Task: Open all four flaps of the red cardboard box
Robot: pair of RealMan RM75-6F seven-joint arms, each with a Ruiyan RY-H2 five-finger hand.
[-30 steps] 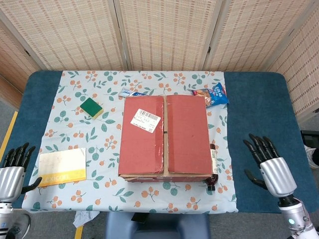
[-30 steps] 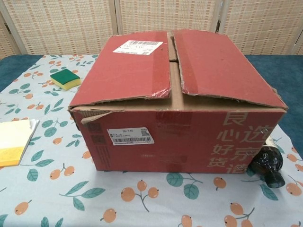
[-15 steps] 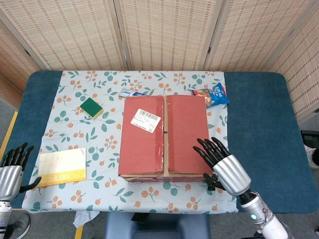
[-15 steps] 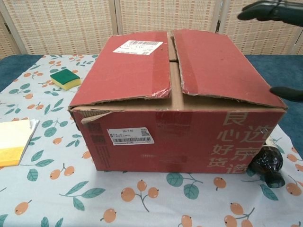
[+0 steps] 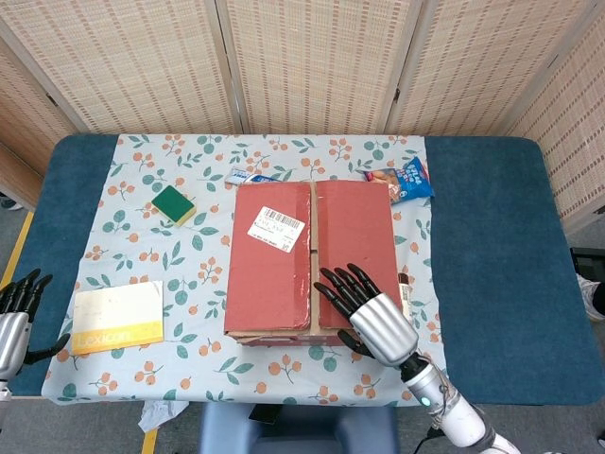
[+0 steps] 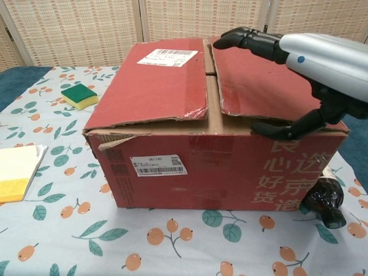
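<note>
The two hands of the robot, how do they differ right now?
The right hand hovers over the red cardboard box, fingers spread above its right top flap; the left hand waits far off at the table's near left edge, over no object. The right hand shows in both views, the left only in the head view. Both are open and hold nothing.

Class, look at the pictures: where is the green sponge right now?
In the head view the green sponge lies on the floral tablecloth at the left, just left of the red cardboard box and above the yellow pad.
</note>
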